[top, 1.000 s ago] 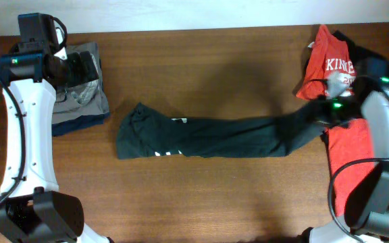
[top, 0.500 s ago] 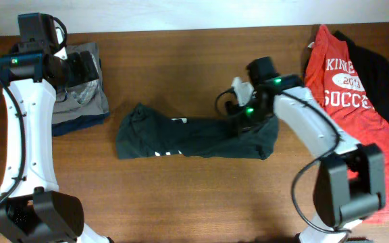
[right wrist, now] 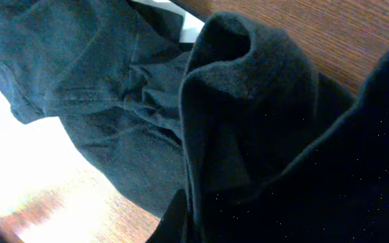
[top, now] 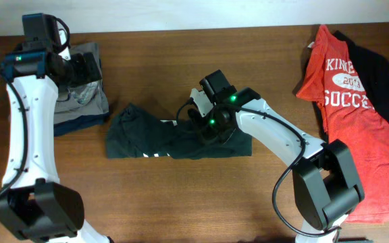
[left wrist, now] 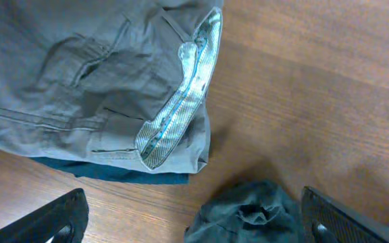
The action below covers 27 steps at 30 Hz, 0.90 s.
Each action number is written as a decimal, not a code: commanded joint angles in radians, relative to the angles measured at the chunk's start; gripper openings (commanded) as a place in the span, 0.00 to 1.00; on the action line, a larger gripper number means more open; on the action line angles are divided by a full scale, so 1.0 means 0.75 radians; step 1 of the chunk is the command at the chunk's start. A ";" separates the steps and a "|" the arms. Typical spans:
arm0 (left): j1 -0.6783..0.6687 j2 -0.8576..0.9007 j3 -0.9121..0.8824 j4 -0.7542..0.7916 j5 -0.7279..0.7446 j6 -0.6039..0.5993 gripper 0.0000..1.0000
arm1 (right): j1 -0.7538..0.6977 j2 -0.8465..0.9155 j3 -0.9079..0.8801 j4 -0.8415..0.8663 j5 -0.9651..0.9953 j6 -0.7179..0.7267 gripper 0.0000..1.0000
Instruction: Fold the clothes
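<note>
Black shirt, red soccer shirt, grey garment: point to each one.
black shirt [top: 137, 135], overhead, bunched left end.
red soccer shirt [top: 346, 100], overhead, white print.
grey garment [left wrist: 59, 94], left wrist, pocket area.

A brown wooden table [top: 181, 196] carried everything. Across its middle lay a black T-shirt [top: 147, 138], bunched into a long band. Near the left edge sat a folded grey garment [top: 80, 101] atop a navy one [top: 80, 125]. At the right sprawled a red SOCCER shirt [top: 346, 115], partly overlapping a plain black shirt [top: 380, 77].
</note>
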<state>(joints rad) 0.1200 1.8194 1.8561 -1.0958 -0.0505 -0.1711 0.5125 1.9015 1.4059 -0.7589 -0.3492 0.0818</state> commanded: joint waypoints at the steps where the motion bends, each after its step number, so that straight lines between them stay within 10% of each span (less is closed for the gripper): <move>1: 0.001 0.020 0.015 0.016 0.030 0.026 0.99 | 0.009 0.008 0.023 -0.009 -0.073 0.015 0.14; 7: 0.001 0.020 0.015 0.043 0.029 0.027 0.99 | 0.093 0.008 0.023 -0.109 -0.153 -0.004 0.48; 27: 0.002 0.020 0.015 0.144 0.002 0.027 0.99 | 0.152 0.100 0.281 -0.285 0.758 0.288 0.54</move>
<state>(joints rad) 0.1200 1.8313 1.8561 -0.9920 -0.0380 -0.1711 0.6281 1.9293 1.6314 -0.9695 0.1234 0.2371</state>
